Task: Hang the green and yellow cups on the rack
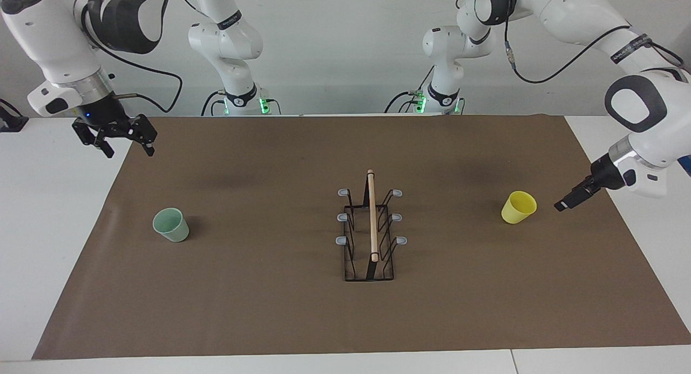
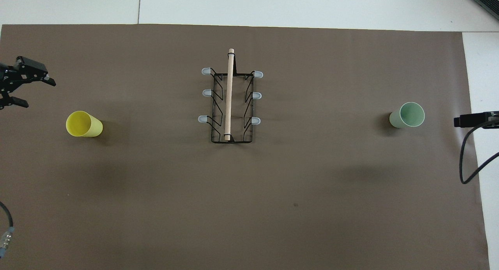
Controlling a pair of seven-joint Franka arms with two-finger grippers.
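Cups are what the task turns on, and neither has been hung. All six pegs of the rack (image 1: 370, 228) are seen to be bare, so the whole job is judged to lie ahead: each cup has to be gripped, carried to the middle of the worktop (image 1: 270, 320) and slipped over a peg.

The yellow cup (image 1: 519, 207) is stood mouth up on the brown mat (image 1: 259, 163), toward the left arm's end. The green cup (image 1: 171, 224) is stood the same way toward the right arm's end. Both are set well apart from the rack, level with its middle pegs. They are plain, tapered and without handles, about equal in size, one bright yellow and one pale mint. Nothing is seen inside either.

The rack is placed between them at the centre of the mat, its wooden rod (image 1: 372, 215) run along the top, pointing away from the robots. Three grey-tipped pegs are carried on each side.

The left pincer (image 2: 39, 94) is held over the mat's edge just beside the yellow cup, with its fingers spread and nothing between them. The right pincer (image 1: 128, 150) is held over the mat's edge at the green cup's end, near that cup, likewise spread wide and empty.
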